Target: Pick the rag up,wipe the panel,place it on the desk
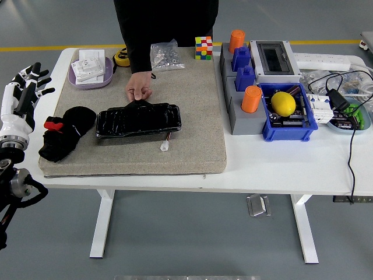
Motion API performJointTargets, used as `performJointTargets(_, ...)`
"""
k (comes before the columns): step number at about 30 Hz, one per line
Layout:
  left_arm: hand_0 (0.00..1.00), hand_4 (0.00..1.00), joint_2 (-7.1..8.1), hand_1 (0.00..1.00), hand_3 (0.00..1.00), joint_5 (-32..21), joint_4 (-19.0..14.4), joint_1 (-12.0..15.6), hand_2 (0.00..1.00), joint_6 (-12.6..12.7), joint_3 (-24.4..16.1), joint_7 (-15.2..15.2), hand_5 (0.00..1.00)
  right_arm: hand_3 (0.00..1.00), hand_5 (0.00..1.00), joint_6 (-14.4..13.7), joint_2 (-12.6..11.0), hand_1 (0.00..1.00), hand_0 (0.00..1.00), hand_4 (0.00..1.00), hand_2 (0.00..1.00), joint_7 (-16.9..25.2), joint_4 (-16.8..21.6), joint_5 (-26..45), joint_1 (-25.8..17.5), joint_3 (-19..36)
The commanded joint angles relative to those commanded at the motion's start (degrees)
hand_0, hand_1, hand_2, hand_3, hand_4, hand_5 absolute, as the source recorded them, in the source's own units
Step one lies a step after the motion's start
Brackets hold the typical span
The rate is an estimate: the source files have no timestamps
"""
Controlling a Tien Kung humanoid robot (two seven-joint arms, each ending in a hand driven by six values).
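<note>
White table (pixel 280 169) carries a grey mat (pixel 192 116); off its left edge the left hand (pixel 23 93) hovers, fingers spread and empty. Black rag (pixel 64 131) lies at the mat's left end, beside the glossy black panel (pixel 139 121), whose far edge a person's hand (pixel 139 90) pinches.

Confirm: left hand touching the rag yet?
Apart. Head view shows the left hand off the table's left edge, fingers spread, with bare mat and table between it and the black rag.
</note>
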Motion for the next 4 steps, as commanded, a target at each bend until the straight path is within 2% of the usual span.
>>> performJointTargets(4, 0.546, 0.873, -1.17, 0.687, 0.723, -0.08, 0.05, 0.32, 0.695, -0.65, -1.20, 0.00, 0.651, 0.590, 0.569, 0.02, 0.04, 0.719, 0.765, 0.888, 0.718, -0.01, 0.00, -0.05, -0.06, 0.13)
